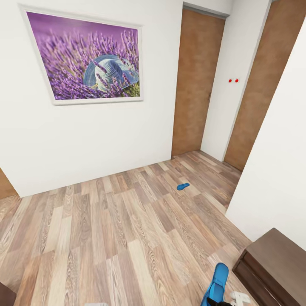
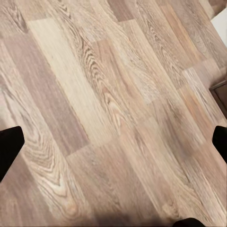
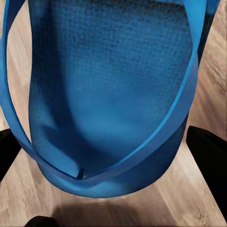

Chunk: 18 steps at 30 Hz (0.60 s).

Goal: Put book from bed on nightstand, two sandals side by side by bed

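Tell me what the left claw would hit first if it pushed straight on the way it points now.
Probably nothing but the wood-plank floor: the left wrist view looks along the claw's fingers onto bare planks, with nothing lying between them. How far off the floor is can't be judged.

No lettering, label, brand or number can be read anywhere. The framed picture (image 1: 87, 57) on the white wall (image 1: 85, 136) shows lavender and a blue hat but carries no words. The two red dots (image 1: 233, 80) on the wall strip between the doors bear no legible marking.
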### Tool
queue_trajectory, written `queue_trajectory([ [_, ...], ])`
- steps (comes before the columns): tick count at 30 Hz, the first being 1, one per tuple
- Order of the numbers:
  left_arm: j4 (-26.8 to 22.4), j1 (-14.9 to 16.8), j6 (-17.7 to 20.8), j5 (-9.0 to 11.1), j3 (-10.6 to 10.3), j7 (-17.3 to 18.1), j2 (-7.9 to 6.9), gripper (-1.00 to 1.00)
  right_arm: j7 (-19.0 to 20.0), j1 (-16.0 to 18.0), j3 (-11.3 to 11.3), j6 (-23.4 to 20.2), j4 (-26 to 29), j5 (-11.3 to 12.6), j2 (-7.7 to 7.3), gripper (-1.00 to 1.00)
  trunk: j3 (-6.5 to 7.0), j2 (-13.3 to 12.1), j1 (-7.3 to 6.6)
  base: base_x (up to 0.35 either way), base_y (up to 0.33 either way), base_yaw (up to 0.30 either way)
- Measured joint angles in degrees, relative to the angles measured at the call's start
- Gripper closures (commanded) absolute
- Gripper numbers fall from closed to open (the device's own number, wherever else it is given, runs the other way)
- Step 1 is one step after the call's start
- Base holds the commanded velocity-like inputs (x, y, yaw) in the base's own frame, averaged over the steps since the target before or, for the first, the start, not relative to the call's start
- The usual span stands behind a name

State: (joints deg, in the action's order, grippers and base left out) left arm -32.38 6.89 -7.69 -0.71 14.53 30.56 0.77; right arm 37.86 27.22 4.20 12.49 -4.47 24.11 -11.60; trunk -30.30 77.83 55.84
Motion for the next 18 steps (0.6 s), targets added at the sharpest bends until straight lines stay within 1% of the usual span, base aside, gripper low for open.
queue_trajectory([
  [9,0.00,0.00,0.02,0.00,0.00,0.00,0.01,-1.00,0.03,0.00,0.00,0.00,0.01,-0.03,0.01,1.00,0.00,0.00,0.00,0.331,0.082,0.001],
  [18,-0.01,0.00,0.03,0.00,0.01,0.01,-0.01,-1.00,0.03,0.00,0.02,-0.01,0.02,-0.02,0.00,1.00,0.00,0.00,0.00,0.331,0.123,0.000],
])
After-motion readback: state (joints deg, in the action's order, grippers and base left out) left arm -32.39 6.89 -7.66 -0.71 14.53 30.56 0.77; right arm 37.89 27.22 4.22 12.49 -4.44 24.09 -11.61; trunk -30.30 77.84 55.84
